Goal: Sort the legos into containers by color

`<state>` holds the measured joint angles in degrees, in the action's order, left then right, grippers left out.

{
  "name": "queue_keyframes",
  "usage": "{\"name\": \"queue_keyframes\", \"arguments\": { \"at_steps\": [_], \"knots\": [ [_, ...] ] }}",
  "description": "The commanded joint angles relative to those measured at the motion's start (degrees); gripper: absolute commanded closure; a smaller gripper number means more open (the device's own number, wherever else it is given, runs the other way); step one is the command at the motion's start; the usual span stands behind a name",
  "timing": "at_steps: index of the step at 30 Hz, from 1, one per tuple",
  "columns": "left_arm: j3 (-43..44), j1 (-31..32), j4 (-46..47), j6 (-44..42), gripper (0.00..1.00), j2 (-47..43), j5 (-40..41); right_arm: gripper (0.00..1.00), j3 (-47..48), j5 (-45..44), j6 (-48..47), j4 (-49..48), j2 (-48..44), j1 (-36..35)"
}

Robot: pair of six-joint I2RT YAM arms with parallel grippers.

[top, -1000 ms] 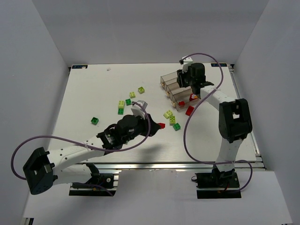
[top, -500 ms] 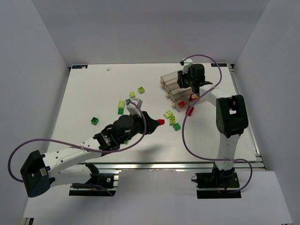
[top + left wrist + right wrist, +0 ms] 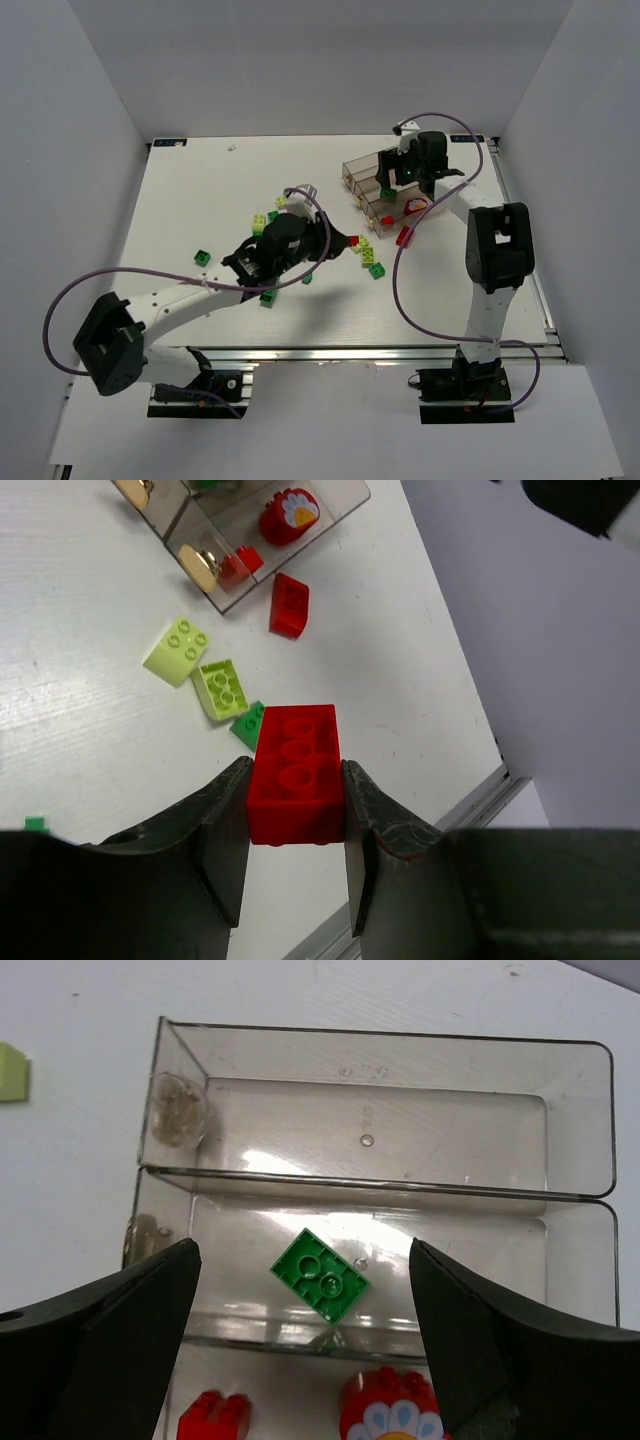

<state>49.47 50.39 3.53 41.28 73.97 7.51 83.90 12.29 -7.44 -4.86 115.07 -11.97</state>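
Left wrist view: my left end effector [image 3: 295,815] is clamped tight on a red brick [image 3: 295,760], well short of the bins [image 3: 310,540], so a crooked release could bounce it onto the counter [image 3: 100,730].

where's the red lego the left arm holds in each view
Top external: red studded plastic brick at centre.
Left wrist: brick at lower centre, between the left fingers.
Right wrist: not in it.
Shared landmark: clear plastic bins, in all three views.
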Motion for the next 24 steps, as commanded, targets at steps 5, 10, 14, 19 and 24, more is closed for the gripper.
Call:
{"name": "queue_keyframes", "arguments": {
  "at_steps": [5, 10, 14, 19, 24],
  "knots": [
    [16.76, -4.69, -2.73, 0.3, 1.0, 14.58, -11.37, 0.11, 0.57, 33.8, -1.27, 7.94, -13.01, 10.1],
    [28.03, -5.39, -5.73, 0.91, 1.0, 26.03, -15.24, 0.52, 1.18, 41.14, -7.65, 20.84, -18.72, 13.81],
    [37.17, -5.48, -8.79, 1.35, 1.0, 34.64, -15.77, 0.63, -4.69, 41.76, -13.73, 25.78, -25.84, 14.34],
    [47.37, -5.48, -11.26, 1.44, 1.0, 43.79, -13.58, 0.53, -11.73, 40.35, -17.6, 27.97, -32.79, 14.6],
    [53.44, -5.92, -11.79, 1.26, 0.97, 49.5, -10.94, 0.5, -15.43, 40.79, -17.52, 30.0, -34.29, 15.83]
  ]
}}
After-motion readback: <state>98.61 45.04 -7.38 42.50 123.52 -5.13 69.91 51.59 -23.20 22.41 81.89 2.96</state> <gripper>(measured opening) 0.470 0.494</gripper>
